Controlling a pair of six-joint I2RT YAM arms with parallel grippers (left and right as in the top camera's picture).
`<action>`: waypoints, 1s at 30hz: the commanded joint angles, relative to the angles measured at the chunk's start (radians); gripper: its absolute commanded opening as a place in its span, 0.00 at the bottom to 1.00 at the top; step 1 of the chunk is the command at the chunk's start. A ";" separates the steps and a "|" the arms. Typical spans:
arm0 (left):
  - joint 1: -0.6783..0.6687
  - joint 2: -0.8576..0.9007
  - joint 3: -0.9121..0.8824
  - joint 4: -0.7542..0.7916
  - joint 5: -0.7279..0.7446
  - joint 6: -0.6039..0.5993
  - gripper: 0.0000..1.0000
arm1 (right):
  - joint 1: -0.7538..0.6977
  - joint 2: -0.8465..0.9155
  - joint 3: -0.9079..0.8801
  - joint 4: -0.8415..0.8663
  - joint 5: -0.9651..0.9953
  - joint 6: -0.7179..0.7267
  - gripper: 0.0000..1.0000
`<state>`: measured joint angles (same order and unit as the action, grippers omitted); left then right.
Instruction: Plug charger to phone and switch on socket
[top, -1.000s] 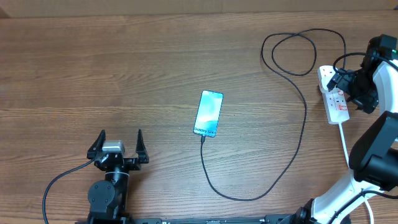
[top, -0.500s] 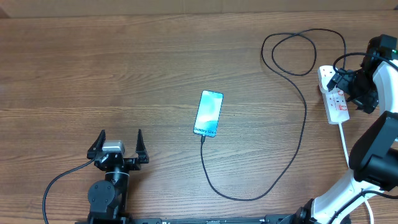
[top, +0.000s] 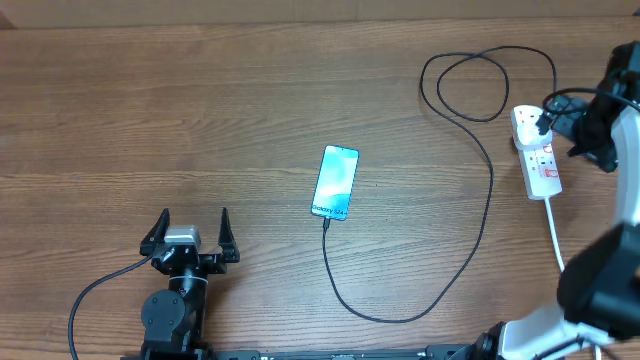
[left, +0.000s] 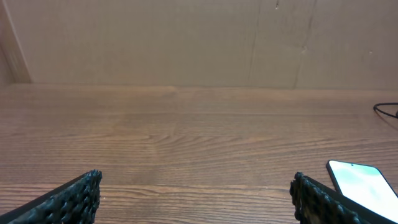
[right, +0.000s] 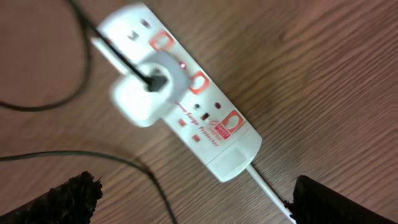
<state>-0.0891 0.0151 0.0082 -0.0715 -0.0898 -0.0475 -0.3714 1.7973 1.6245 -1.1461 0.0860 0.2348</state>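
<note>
The phone (top: 335, 182) lies face up near the middle of the worktop (top: 200, 100), its screen lit blue. The charger (top: 491, 185) meets the phone's near end with its tip. From there it runs toward the near edge, curves right, climbs the right side, makes a loop at the far right and ends at the socket (top: 538, 152). The socket lies flat by the right edge, its white cord (top: 553, 228) trailing toward the near edge.

The right wrist view is blurred. It shows a white adapter (right: 140, 99) seated in the socket with the black cable entering it, and red-marked switches (right: 229, 122) alongside. I cannot tell whether a switch is on.

The right jaws are spread wide and pinch nothing, just beside the socket's right side. Their fingertips (right: 68, 199) show at the lower corners of that view. The left jaws are spread too and empty, at the near left, well apart from the phone
</note>
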 joint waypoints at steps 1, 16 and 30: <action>0.008 -0.011 -0.003 0.001 0.010 0.026 0.99 | 0.006 -0.154 0.016 0.001 0.006 -0.001 1.00; 0.008 -0.011 -0.003 0.000 0.010 0.026 1.00 | 0.006 -0.433 0.011 0.000 0.006 0.000 1.00; 0.008 -0.011 -0.003 0.001 0.010 0.026 1.00 | 0.079 -0.457 -0.093 0.000 0.006 0.000 1.00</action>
<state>-0.0891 0.0151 0.0082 -0.0711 -0.0898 -0.0475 -0.3374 1.3746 1.5745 -1.1461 0.0864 0.2352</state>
